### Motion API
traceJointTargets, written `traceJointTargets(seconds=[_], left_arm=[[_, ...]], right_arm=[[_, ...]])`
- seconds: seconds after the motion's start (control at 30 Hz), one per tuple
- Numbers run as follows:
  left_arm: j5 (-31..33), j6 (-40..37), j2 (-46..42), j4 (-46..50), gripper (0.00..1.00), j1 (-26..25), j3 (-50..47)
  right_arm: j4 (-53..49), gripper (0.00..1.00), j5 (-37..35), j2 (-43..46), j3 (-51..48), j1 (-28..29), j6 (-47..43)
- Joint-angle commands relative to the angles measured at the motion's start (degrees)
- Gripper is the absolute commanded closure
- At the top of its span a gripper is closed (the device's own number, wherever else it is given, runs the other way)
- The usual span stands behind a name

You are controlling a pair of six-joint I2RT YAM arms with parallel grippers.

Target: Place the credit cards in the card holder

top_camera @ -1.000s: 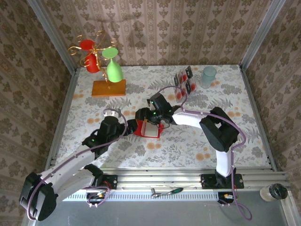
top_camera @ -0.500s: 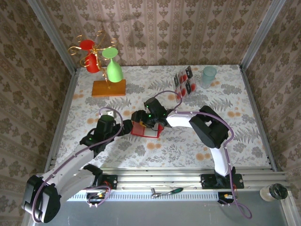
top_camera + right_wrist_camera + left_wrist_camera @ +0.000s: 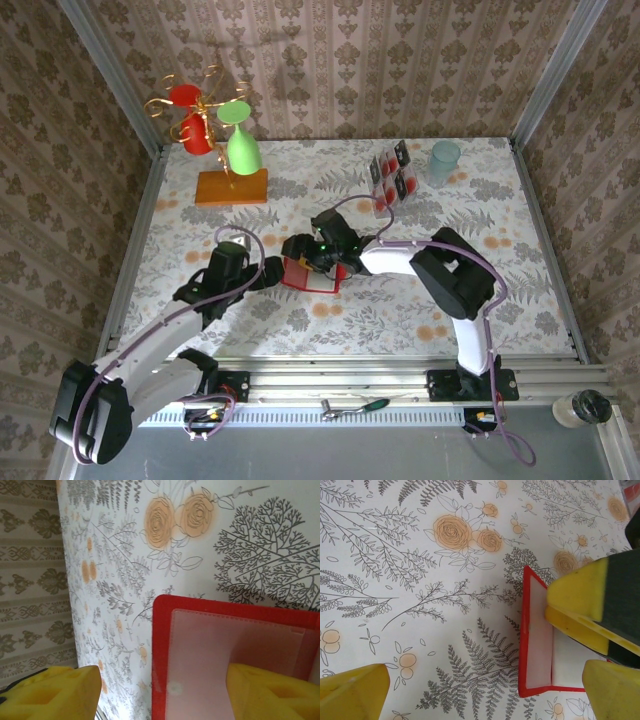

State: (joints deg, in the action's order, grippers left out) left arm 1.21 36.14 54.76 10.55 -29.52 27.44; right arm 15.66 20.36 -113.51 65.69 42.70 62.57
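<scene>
Card holder [image 3: 306,277] lies open at the middle of the table [image 3: 498,316], pale inside up. Right gripper [image 3: 313,262] is spread, one finger [image 3: 270,690] on that pale inside. Left gripper [image 3: 275,270] is spread wide just beside it. Cards [image 3: 390,178] stand near the far edge.

Three sides of the work area are closed by walls covered with brown wallpaper with a pale damask pattern in vertical bands [image 3: 330,60]. Bare silver metal posts [image 3: 110,80] run along the two back corners. The table is covered with a white cloth printed with grey ferns, thin branches and orange roses [image 3: 330,320], and the cloth reaches the walls at the left, the back and the right. Along the near edge runs a ribbed silver aluminium rail [image 3: 350,375], and in front of it lies a flat grey surface [image 3: 380,455]. The light is soft and even. A faint curling shadow [image 3: 285,55] lies on the back wall.
</scene>
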Motion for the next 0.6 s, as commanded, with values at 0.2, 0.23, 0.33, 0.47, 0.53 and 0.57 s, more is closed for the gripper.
traceJointTargets(seconds=[0.2,0.23,0.33,0.47,0.53,0.57], left_arm=[[-0.8,-2.6,7.7,-4.1,0.00,-0.4,5.6],[-0.5,-3.2,8.9,-4.4,0.00,-0.7,6.6],[1.0,-5.4,13.5,-4.6,0.00,-1.9,10.1],[4.5,-9.6,20.4,-2.1,0.00,-3.4,15.9],[6.2,-11.8,23.6,-0.7,0.00,-4.1,18.4],[6.7,-12.6,25.1,-0.2,0.00,-4.4,19.4]], right_arm=[[-15.7,0.32,-6.2,13.5,-3.4,-1.6,-8.6],[-19.0,0.32,-7.9,15.0,-3.5,-2.0,-9.8],[-28.7,0.32,-14.6,18.8,-3.7,-2.5,-15.0],[-36.0,0.32,-20.9,20.9,-4.5,-3.4,-19.3],[-36.9,0.32,-21.8,20.6,-5.2,-4.1,-20.5],[-36.8,0.32,-21.6,20.3,-5.6,-4.4,-20.8]])
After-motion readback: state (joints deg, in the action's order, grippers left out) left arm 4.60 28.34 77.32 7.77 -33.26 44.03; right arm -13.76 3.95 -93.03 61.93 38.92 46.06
